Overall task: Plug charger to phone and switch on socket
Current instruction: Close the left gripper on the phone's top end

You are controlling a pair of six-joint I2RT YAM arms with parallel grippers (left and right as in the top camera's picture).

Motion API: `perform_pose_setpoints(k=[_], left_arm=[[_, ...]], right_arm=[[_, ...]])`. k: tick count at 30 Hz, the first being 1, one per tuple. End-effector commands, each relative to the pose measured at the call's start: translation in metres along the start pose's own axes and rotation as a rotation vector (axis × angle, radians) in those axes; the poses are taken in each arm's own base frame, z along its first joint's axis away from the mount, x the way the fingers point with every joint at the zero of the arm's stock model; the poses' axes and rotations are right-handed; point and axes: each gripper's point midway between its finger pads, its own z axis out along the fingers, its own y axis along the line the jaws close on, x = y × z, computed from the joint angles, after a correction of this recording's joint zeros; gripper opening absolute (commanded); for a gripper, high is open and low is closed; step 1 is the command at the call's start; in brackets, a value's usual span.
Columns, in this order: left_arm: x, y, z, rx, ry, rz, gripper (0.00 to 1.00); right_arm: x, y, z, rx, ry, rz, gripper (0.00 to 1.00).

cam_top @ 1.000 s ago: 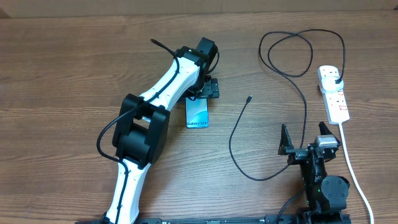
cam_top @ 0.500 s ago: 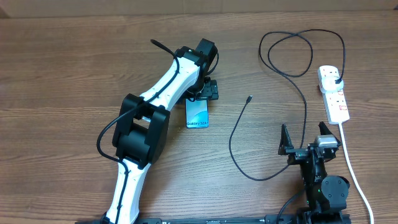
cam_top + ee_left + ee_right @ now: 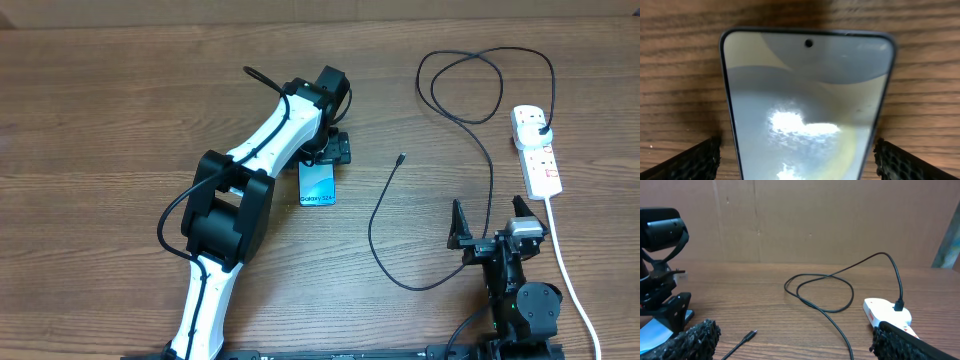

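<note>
The phone (image 3: pixel 318 185) lies flat on the wooden table, blue screen up. In the left wrist view the phone (image 3: pixel 805 100) fills the middle of the frame. My left gripper (image 3: pixel 331 150) (image 3: pixel 802 167) is open over its far end, one finger on each side, with a small gap to each edge. The charger (image 3: pixel 372 225) is a thin black cable with its connector tip (image 3: pixel 401 158) (image 3: pixel 749 336) loose on the table. Its black plug (image 3: pixel 541 128) (image 3: pixel 899 304) sits in the white socket (image 3: pixel 537 150) (image 3: pixel 887 312). My right gripper (image 3: pixel 490 225) (image 3: pixel 800 342) stands open and holds nothing, near the front edge.
The socket's thick white cord (image 3: pixel 570 270) runs down the right side toward the front edge. The charger cable loops (image 3: pixel 465 85) at the back right. A brown cardboard wall (image 3: pixel 815 220) stands behind the table. The left arm (image 3: pixel 250 170) stretches diagonally across the left half.
</note>
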Motion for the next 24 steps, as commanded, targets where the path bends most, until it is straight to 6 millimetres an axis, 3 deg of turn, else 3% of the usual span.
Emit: perform_pose_setpoints(k=[1, 24], left_arm=[[0.0084, 0.0006, 0.0119, -0.015, 0.027, 0.017, 1.0], [0.0107, -0.0007, 0.0196, -0.002, 0.028, 0.017, 1.0]], right_arm=[[0.0016, -0.0019, 0.0001, 0.01, -0.005, 0.006, 1.0], [0.0015, -0.0019, 0.0001, 0.01, -0.005, 0.006, 1.0]])
